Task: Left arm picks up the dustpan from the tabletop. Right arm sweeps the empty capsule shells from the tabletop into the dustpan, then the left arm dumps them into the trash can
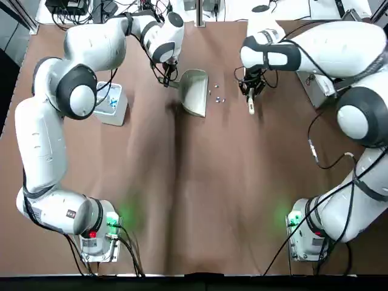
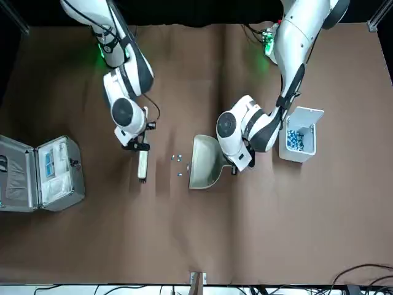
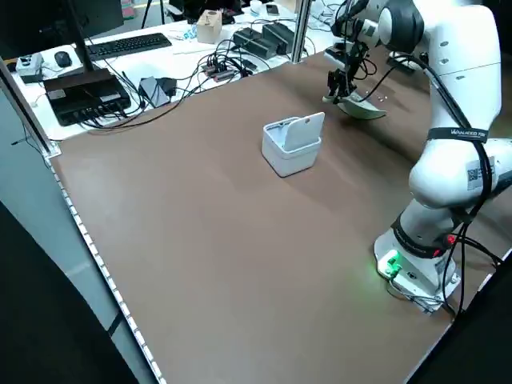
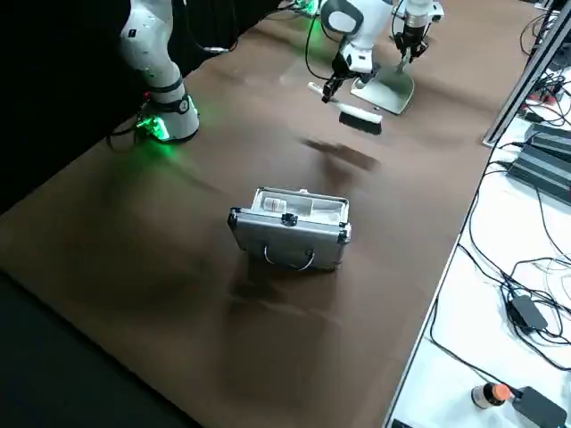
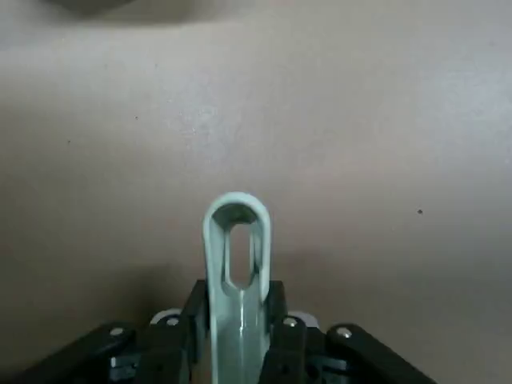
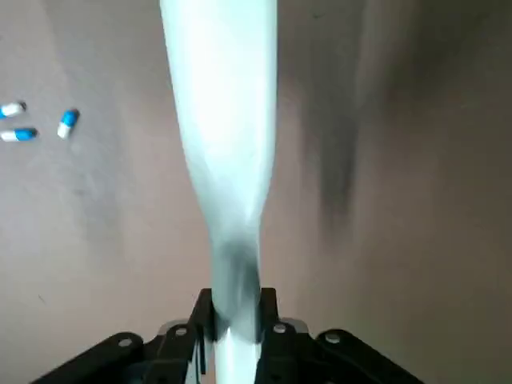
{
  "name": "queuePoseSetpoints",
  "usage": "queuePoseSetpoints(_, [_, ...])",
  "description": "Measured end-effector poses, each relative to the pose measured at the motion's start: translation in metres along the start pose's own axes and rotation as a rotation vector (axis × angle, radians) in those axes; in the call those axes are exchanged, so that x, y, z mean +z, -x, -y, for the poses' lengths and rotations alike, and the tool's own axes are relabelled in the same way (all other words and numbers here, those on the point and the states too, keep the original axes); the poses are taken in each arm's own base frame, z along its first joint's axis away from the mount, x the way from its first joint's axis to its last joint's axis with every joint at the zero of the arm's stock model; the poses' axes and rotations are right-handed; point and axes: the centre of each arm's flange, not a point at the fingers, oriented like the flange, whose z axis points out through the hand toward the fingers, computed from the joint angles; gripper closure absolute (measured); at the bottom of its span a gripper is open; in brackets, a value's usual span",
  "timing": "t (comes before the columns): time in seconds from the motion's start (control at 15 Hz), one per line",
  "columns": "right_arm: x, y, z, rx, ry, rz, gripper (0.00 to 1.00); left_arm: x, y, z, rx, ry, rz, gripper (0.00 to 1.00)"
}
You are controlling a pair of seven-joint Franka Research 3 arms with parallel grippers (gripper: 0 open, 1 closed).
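- L arm base [image 1: 100, 236] + R arm base [image 1: 306, 233]: robot's edge of tbl, both well nearer robot than dustpan.
- Trash bin [image 2: 298, 138]: L of dustpan, a bit nearer robot; lid [image 2: 306, 115] up, blue-white bits inside.
- R gripper [image 6: 237, 300]: R of dustpan, fingers pinching brush handle.
- Brush [image 4: 357, 115]: held above tbl, R of dustpan, bristles [image 4: 360, 123] dark; capsules lie between the two.
- Dustpan [image 1: 194, 93]: far half of tbl, wide edge twd capsules; can't tell if touching tbl.
- L gripper [image 5: 238, 292]: at dustpan's L end, fingers pinching its handle [image 5: 238, 320].
- Capsules [image 2: 178, 158]: few, blue/white, loose on tbl just R of dustpan, none touching brush.
- Silver case [image 2: 58, 175]: open, well R of dustpan, past brush.
- Cables [image 3: 216, 68]: white desk beyond dustpan.
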Motion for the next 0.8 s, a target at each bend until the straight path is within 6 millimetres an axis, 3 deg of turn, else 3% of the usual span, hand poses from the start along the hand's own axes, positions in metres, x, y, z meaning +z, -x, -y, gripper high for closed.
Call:
queuePoseSetpoints(0.33, [0.020, -0.006, 0.041, 0.037, 0.046, 0.035, 0.74, 0.001, 0.009, 0.004, 0.013, 0.012, -0.026, 0.67])
queuePoseSetpoints(0.6, [0.019, -0.013, 0.066, 0.065, 0.105, 0.099, 0.74, 0.004, 0.017, 0.007, 0.021, 0.027, -0.061, 0.67])
queuePoseSetpoints(0.8, [0.030, -0.018, 0.086, 0.061, 0.124, 0.106, 0.74, 0.004, 0.018, 0.007, 0.021, 0.028, -0.063, 0.67])
